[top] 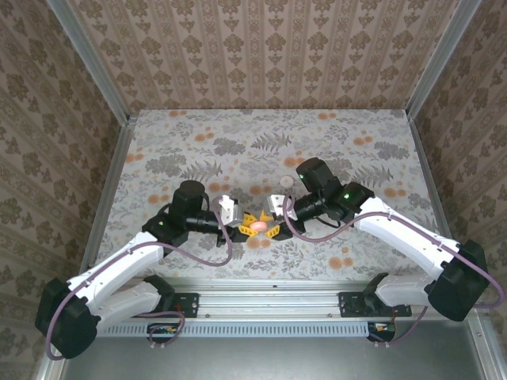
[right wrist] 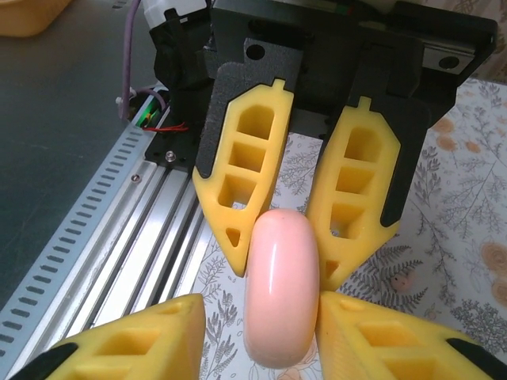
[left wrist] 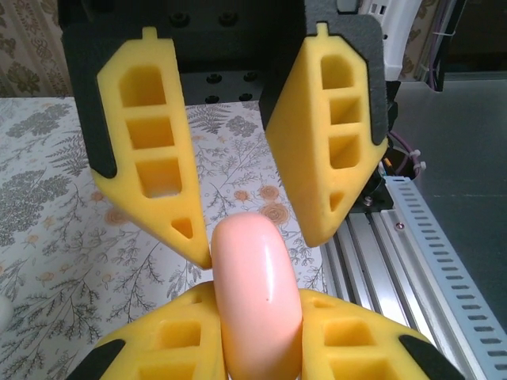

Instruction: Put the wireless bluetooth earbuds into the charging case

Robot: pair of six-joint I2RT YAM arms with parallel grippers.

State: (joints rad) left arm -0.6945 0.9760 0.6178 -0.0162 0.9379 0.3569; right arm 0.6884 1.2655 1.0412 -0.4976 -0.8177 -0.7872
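Left end effector (left wrist: 257,309) clamps the pink case (left wrist: 255,269). Right end effector (right wrist: 261,305) flanks it, jaws not yet tight. Next move, likely: close the right jaws on the case and open the left to let go.

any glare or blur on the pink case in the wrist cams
left wrist: pale sheen streak down the pink case, edges crisp; right wrist: same streak, the near yellow fingers slightly soft; top external: even light, case too small to show glare

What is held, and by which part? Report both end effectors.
Left end effector pinches the pink case across its broad faces at one end; right end effector straddles the other end, jaws not closed.
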